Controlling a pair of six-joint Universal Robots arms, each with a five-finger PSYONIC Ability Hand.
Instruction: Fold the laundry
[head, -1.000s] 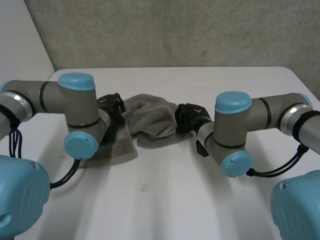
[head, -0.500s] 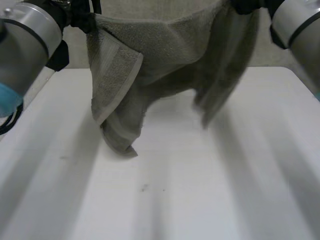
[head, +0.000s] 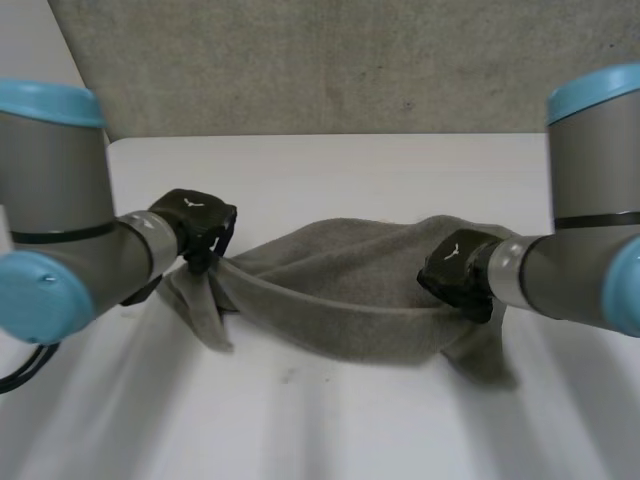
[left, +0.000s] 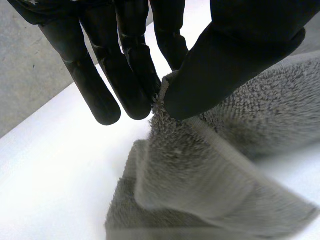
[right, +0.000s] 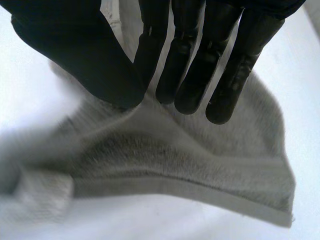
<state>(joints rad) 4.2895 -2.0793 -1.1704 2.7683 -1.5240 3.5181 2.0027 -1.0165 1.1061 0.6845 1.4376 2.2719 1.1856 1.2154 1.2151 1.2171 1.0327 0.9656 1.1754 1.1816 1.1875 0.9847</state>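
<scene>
- Two pinch grips going on: the left robot hand (head: 195, 228) has thumb and fingers (left: 131, 80) clamped on the hem of the towel (head: 340, 295), and the right robot hand (head: 457, 273) pinches the hem further along the same way.
- Towel hangs between them like a hammock. The sagging middle looks to rest on the tabletop (head: 330, 430), and a loose flap droops past each hand.
- I'd call this the spread-it-out step. It's all bunchy and nothing is folded yet.
- Next move probably wants the hands pulled apart to take out the slack, then the towel laid down flat. Those drooping flaps could end up tucked underneath if it drops too fast.
- Room-wise, there's plenty of bare tabletop on the near side. The far edge and the wall (head: 330, 60) sit behind the towel, so I'd lay it towards the near side.
</scene>
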